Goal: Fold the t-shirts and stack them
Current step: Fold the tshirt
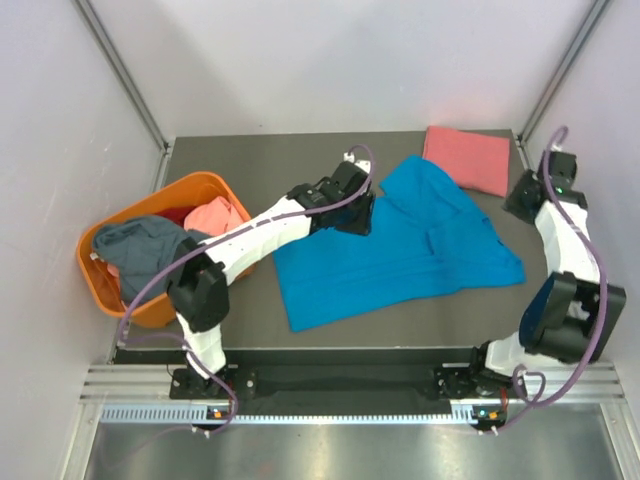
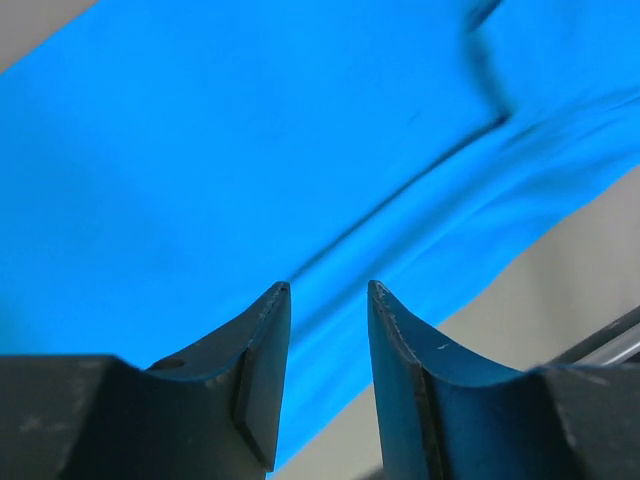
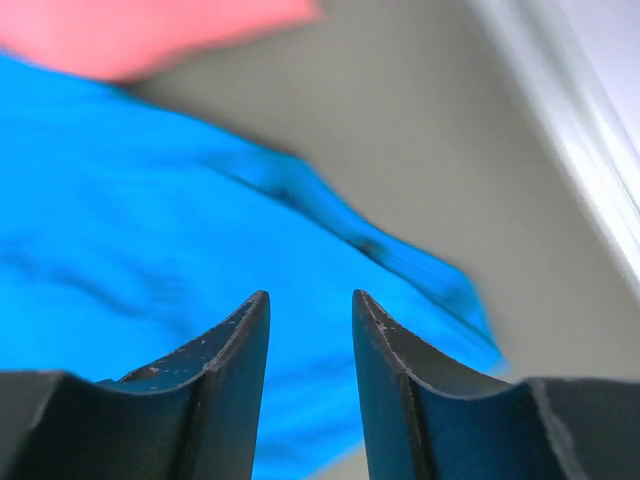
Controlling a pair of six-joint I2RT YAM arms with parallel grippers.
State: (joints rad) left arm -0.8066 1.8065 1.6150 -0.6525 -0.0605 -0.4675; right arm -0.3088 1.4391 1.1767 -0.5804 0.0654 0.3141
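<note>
Shirts: one folded, one spread out, more waiting in the basket

Progress looks early, well short of halfway. At 9 o'clock the orange basket (image 1: 95,275) holds a crumpled grey-blue t-shirt (image 1: 140,250) and a bunched salmon-pink t-shirt (image 1: 215,215); something darker red shows between them, but I cannot tell what it is. None of these has been folded.

Over the middle of the counter (image 1: 260,165), the left hand (image 2: 328,288) hangs above the bright blue t-shirt (image 1: 400,260), near its 10 o'clock edge. Its jaws are spread and nothing sits between them. The blue shirt lies mostly flat across the centre, with some creases and a raised seam. It is laid out rather than reduced to a small rectangle, so its folds are judged to be yet to come.

At 1 o'clock, in the far corner, a folded salmon-pink t-shirt (image 1: 467,158) rests as a neat rectangle, touching the blue shirt's far tip. It is the only finished piece and the likely base of the stack.

At 3 o'clock the right hand (image 3: 310,296) hovers over the blue shirt's right edge, with its jaws parted and nothing pinched
</note>
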